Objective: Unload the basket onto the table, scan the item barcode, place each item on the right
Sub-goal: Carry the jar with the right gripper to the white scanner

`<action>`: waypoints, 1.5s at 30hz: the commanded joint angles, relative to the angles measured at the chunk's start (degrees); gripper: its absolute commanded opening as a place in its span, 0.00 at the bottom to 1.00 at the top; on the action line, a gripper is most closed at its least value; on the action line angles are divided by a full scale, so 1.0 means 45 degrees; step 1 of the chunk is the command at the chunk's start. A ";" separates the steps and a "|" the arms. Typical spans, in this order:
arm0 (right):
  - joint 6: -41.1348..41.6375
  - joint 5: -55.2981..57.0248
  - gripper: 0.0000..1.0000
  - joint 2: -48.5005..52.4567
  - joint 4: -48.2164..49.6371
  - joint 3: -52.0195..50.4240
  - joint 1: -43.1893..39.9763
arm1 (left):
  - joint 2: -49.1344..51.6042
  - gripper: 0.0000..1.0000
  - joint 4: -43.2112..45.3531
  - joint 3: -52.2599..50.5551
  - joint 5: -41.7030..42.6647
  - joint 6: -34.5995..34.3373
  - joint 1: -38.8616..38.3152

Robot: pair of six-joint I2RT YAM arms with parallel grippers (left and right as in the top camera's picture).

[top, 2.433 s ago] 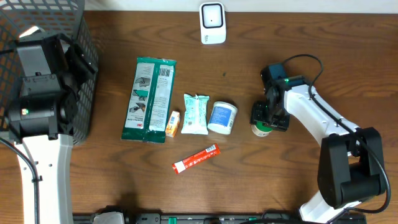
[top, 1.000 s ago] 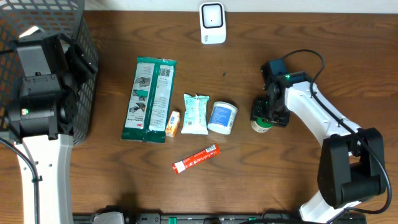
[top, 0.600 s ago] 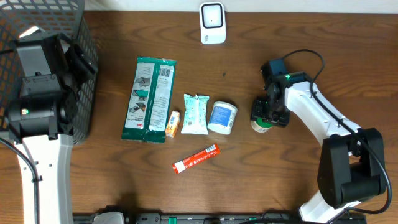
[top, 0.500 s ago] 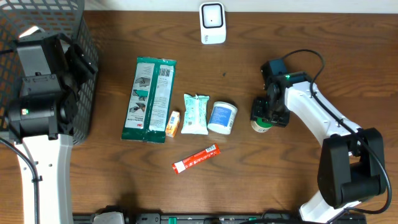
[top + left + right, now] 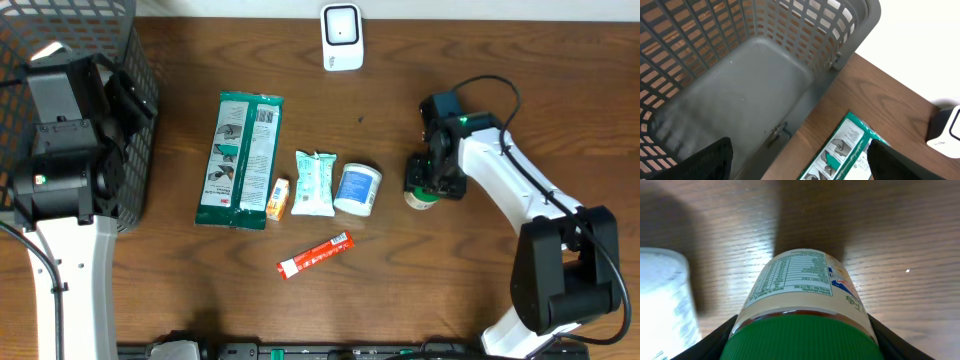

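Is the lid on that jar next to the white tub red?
No, the right wrist view shows the jar closed with a green lid.

Green-lid jar [image 5: 800, 287] w/ nutrition label, btwn right fingers [image 5: 712, 342]

From above, the right gripper [image 5: 433, 186] covers most of the jar [image 5: 423, 203]; only a sliver of green lid shows, and its label print is too small to read. At the left wrist, the green packet [image 5: 842, 150] and the scanner [image 5: 945, 132] run off the edges, and the left gripper's fingers [image 5: 700, 160] are dark blurs
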 commanded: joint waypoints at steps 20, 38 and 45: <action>-0.4192 0.0078 0.01 -0.1404 0.3628 0.6717 0.0928 | 0.0024 0.84 -0.0010 0.0053 -0.0112 0.0019 0.0039; -0.4891 0.1166 0.01 0.4483 1.4634 0.6717 0.1506 | 0.0024 0.84 -0.0005 0.0053 -0.0112 0.0019 0.0039; -0.4881 0.1229 0.01 0.6819 1.8243 0.6717 0.1545 | 0.0024 0.84 -0.0010 0.0053 -0.0112 0.0019 0.0039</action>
